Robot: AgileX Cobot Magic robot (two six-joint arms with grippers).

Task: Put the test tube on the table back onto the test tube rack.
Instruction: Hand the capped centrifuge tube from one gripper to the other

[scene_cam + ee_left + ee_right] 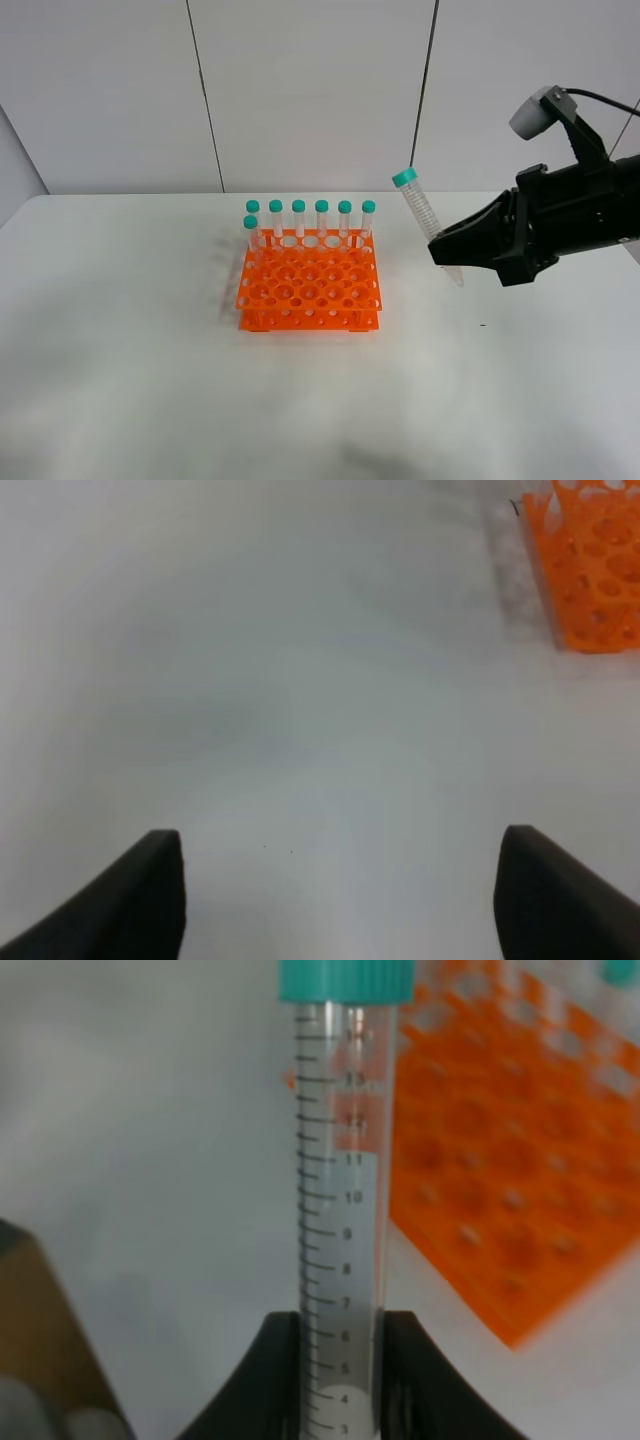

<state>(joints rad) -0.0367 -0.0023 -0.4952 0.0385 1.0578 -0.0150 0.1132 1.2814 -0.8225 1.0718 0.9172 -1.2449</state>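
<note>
White table (150, 400) fills the foreground, with the left gripper (340, 835) over it, jaws apart. Rightward, the test tube rack (310, 285) stands left of the test tube (425, 215), held off the table, cap-up and slightly tilted, clamped near its tip in the right gripper (445, 248).

seven teal-capped tubes (298, 207) upright: six in back row, one before left end. panelled wall (310, 90) behind.

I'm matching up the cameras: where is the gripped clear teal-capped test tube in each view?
Exterior high: the clear teal-capped test tube, right of centre, tilted, in the right gripper.
Left wrist: not in it.
Right wrist: mid-picture, between the black fingers.
Shared landmark: the bright orange holed rack.
</note>
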